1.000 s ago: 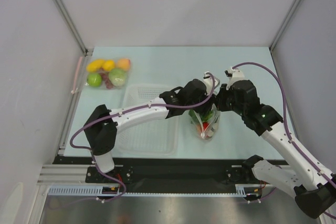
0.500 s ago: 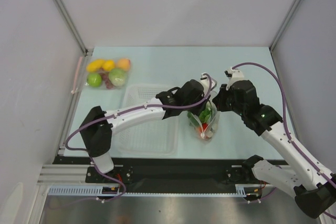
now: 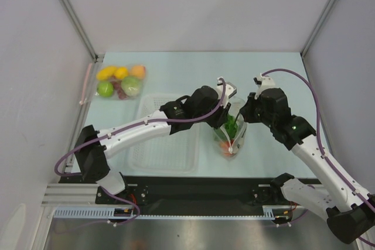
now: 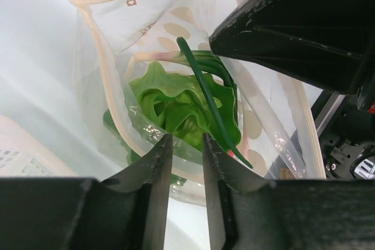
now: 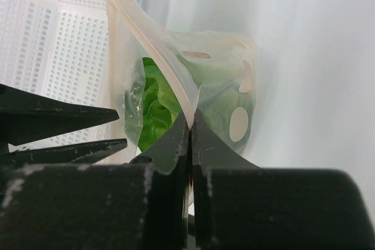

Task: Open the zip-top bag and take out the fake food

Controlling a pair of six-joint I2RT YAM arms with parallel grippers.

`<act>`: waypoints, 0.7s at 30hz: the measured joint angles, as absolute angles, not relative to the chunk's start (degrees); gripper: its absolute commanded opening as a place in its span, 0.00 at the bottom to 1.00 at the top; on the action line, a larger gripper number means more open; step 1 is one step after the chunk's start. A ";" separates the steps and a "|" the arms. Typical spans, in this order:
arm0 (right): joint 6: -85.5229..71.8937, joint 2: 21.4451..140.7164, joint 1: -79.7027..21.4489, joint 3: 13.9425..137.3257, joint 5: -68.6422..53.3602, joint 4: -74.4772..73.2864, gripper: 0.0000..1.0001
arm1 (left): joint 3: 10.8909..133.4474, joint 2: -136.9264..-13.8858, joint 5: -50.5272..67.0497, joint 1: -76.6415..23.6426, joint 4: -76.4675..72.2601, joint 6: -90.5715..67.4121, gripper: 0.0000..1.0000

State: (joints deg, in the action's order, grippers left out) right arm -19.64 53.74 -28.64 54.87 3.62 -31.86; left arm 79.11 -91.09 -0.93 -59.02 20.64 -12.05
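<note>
The see-through zip-top bag stands upright, mouth open, holding the fake food: green lettuce, dark stalks.

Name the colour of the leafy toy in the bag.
Lettuce: bright green; left wrist view.

Setting: robotics lab test cell. Pale table boxed in by plain grey panels on aluminium posts. Left arm and right arm bolted to black rail; slotted cable duct along near edge.
</note>
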 measured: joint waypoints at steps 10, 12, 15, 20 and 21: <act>-19.68 53.71 -28.64 54.85 3.60 -31.86 0.00 | 79.75 -95.98 1.54 -62.94 19.62 -13.39 0.46; -19.68 53.67 -28.64 54.76 3.60 -31.86 0.00 | 79.75 -97.03 1.80 -63.53 19.46 -13.80 0.47; -19.70 53.36 -28.62 54.43 3.60 -31.90 0.00 | 79.75 -97.93 1.85 -63.79 18.92 -14.15 0.49; -19.66 53.28 -28.42 54.17 3.55 -32.03 0.00 | 80.14 -99.46 1.23 -63.83 18.15 -14.55 0.54; -19.59 53.25 -28.27 54.04 3.66 -32.14 0.00 | 80.20 -99.61 1.17 -63.83 18.11 -14.55 0.55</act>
